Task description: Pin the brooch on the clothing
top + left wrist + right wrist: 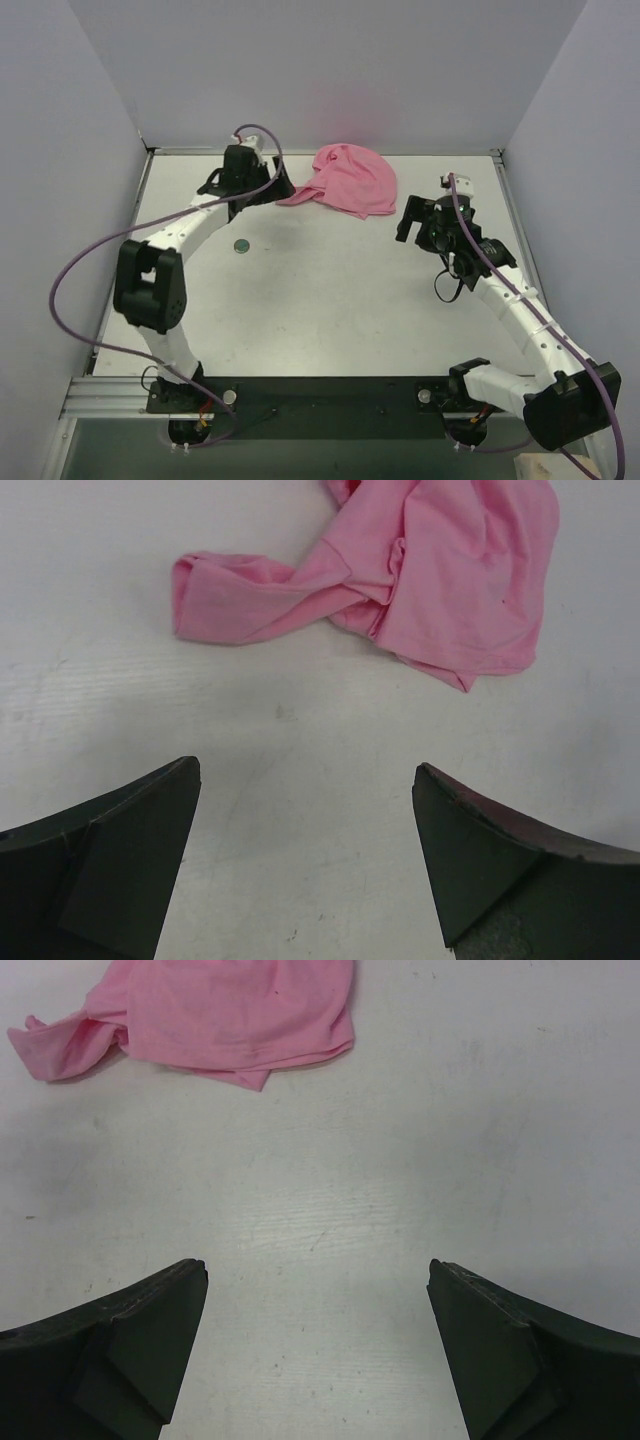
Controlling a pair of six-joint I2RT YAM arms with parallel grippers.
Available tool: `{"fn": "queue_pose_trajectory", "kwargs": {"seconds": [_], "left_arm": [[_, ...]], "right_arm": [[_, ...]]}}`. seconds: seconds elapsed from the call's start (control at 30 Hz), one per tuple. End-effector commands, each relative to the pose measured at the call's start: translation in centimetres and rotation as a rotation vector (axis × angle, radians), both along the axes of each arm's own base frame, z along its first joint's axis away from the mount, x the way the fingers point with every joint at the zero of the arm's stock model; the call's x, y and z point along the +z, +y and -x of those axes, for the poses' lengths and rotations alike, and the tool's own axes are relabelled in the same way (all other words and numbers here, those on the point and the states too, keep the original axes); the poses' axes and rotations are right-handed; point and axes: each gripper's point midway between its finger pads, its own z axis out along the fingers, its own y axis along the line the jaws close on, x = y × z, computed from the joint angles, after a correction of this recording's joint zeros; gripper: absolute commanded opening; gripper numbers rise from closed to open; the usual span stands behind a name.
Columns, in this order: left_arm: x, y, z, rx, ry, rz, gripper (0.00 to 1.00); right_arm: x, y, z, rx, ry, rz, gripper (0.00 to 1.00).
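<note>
The left end effector (250, 190) hangs over the far left part of the white tabletop (330, 300). Its jaws stand wide and there is nothing between them. In its own wrist view the two dark fingers (120, 860) frame only bare tabletop, and the left end effector (306, 780) touches nothing.

The right end effector (432, 222) hangs over the right part of the tabletop. Its jaws are also wide and empty. In its wrist view, only white surface shows between the fingers (530, 1360) of the right end effector (317, 1270).

The shirt (350, 180) is pink and lies crumpled in a heap on the tabletop, between the two end effectors and a little beyond them. One twisted sleeve (295, 198) reaches toward the left end effector; from above its tip seems just beside the end effector, but I cannot tell if they touch. From the left wrist, the shirt (450, 570) lies ahead of the fingers and toward the right, apart from them, and the sleeve (250, 600) stretches to the left. From the right wrist, the shirt (230, 1010) lies ahead and to the left, well apart from the fingers.

The brooch (241, 243) is a small dark disc. It lies flat on the tabletop, on the near side of the left end effector, near it but apart. It is apart from the shirt and well apart from the right end effector.
</note>
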Motion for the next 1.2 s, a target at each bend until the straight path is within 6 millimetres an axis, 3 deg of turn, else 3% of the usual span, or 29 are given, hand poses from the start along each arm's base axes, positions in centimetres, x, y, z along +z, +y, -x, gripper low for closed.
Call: {"fn": "queue_pose_trajectory", "kwargs": {"seconds": [0.0, 0.03, 0.1, 0.13, 0.23, 0.37, 0.53, 0.67, 0.7, 0.97, 1.1, 1.17], "left_arm": [[1.0, -7.2, -3.4, -0.159, -0.058, 0.050, 0.97], [-2.2, -8.2, -4.0, -0.174, 0.006, 0.048, 0.92], [-1.4, -10.7, -5.5, -0.230, -0.005, 0.111, 0.88], [-3.8, -11.2, -6.1, -0.237, 0.037, 0.113, 0.85], [-4.9, -13.0, -7.7, -0.267, 0.039, 0.139, 0.85], [-6.2, -14.0, -9.1, -0.277, 0.047, 0.133, 0.82], [-7.7, -15.0, -9.5, -0.296, 0.060, 0.161, 0.76], [-7.9, -15.8, -9.4, -0.311, 0.057, 0.168, 0.59], [-8.1, -15.9, -9.3, -0.317, 0.062, 0.170, 0.50], [-8.3, -16.3, -9.4, -0.342, 0.062, 0.163, 0.01], [-6.4, -16.5, -9.3, -0.361, 0.038, 0.172, 0.00], [-4.1, -16.6, -9.2, -0.377, 0.000, 0.182, 0.00]], "right_arm": [[0.6, 0.3, -0.1, 0.006, 0.000, -0.019, 1.00], [0.3, 0.4, -0.1, 0.011, 0.006, -0.018, 1.00], [0.1, 0.2, -0.1, 0.005, 0.014, -0.017, 1.00], [-0.1, 0.3, 0.0, 0.008, 0.017, -0.018, 1.00], [-0.4, 0.0, 0.1, 0.004, 0.028, -0.017, 1.00], [-1.0, -0.3, 0.2, -0.005, 0.044, -0.018, 1.00], [-1.4, -0.8, 0.3, -0.019, 0.055, -0.011, 1.00], [-1.3, -1.0, 0.2, -0.024, 0.054, -0.013, 1.00], [-1.3, -0.9, 0.2, -0.023, 0.057, -0.013, 1.00], [-1.1, -1.2, 0.3, -0.028, 0.054, -0.013, 1.00], [-0.8, -1.2, 0.5, -0.030, 0.042, -0.019, 1.00], [-0.7, -1.3, 0.7, -0.029, 0.041, -0.018, 1.00]]}}
